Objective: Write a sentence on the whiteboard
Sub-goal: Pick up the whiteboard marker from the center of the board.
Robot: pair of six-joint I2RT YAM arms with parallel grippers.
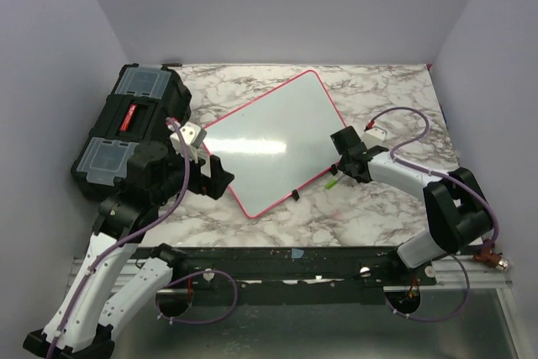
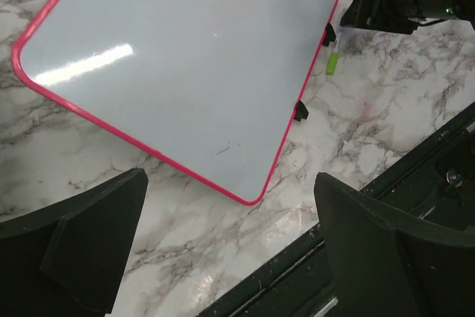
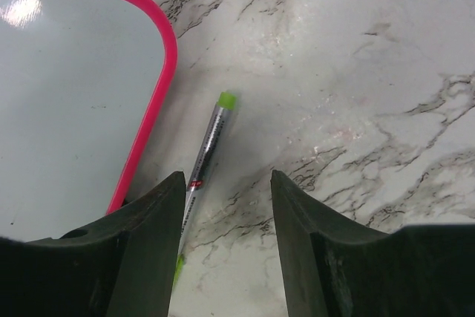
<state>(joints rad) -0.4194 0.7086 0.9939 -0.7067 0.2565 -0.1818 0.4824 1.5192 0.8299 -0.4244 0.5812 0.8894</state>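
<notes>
Now the whiteboard [image 1: 273, 145] lies flat on the marble table [image 1: 378, 216], turned at an angle so that one rounded corner points toward the arms' bases. Its red-pink rim runs all the way round, and a streak of glare crosses the white surface. A small black clip [image 2: 300, 110] sits on its near right edge. To the left, the black toolbox [image 1: 126, 128], with clear lid compartments and a red handle, stands at the table's left side, apart from the board's far left corner.

A slim marker [image 3: 210, 142] with a silver barrel and green ends lies on the marble just beside the board's right edge, roughly parallel to the rim and not touching it. The right gripper [image 3: 226, 183] hangs directly over the marker's far half. Its two fingers stand apart, one on each side of the barrel. In the right wrist view the marker runs close along the left finger, with bare marble between it and the other finger, so nothing is clamped.

The left gripper [image 2: 237, 257] hovers above the table at the board's left edge. Its fingers are spread wide and hold nothing, and the near corner of the rim shows between them in the left wrist view.
</notes>
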